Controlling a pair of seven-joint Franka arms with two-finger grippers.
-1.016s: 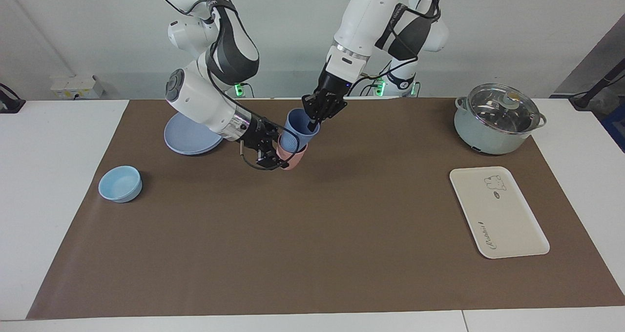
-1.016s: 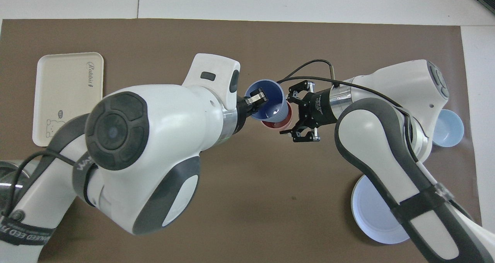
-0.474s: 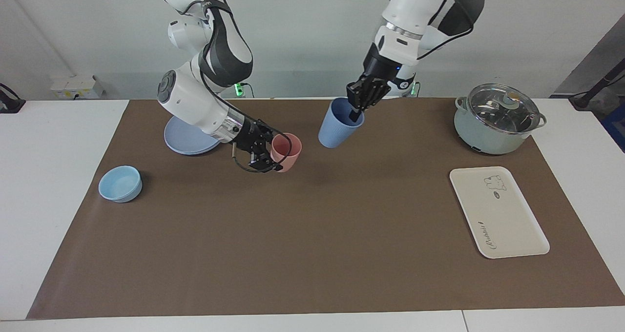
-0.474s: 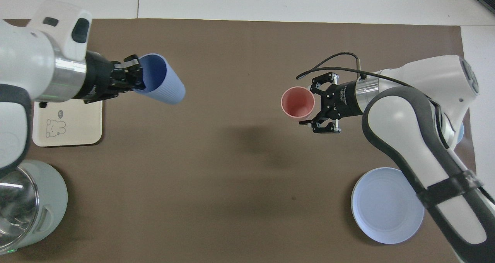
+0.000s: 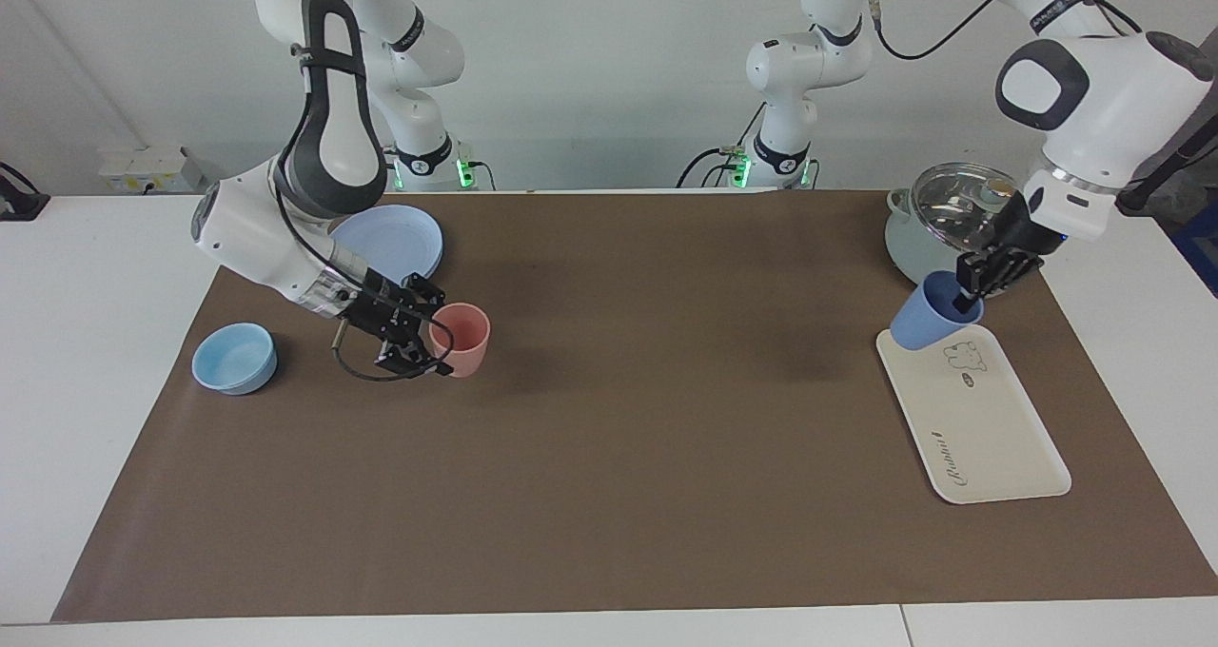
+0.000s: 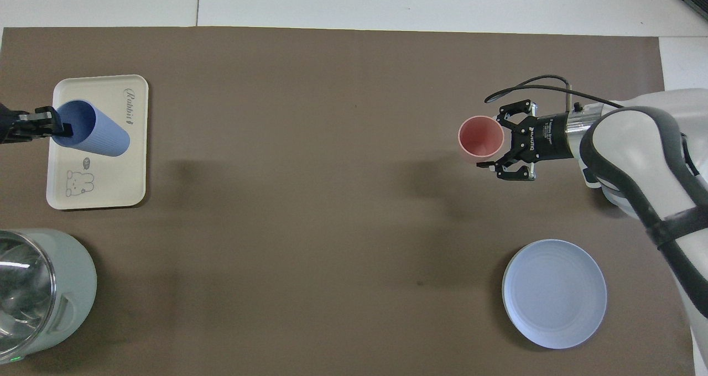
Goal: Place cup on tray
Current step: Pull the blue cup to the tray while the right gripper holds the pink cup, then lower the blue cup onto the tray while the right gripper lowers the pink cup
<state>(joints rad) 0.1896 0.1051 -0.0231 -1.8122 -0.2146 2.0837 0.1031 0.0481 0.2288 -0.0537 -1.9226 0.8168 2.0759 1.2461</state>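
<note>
From the facing view I see my left gripper (image 5: 969,292) clamped on the rim of the blue cup (image 5: 931,313), tilted over the tray (image 5: 990,428). Overhead, my right gripper (image 6: 500,142) pinches the pink cup's (image 6: 480,136) rim, held above the mat.

Both arms are glossy white with rounded casings and dark grey bands wrapping the joints; one elbow cap shows a dark grey disc. Green lights glow at each base. The left hand (image 5: 972,290) and right hand (image 5: 425,335) are black skeletal linkages behind silver wrist rings. A thin black cable loops off the right wrist, and black cables trail along the upper links.
</note>
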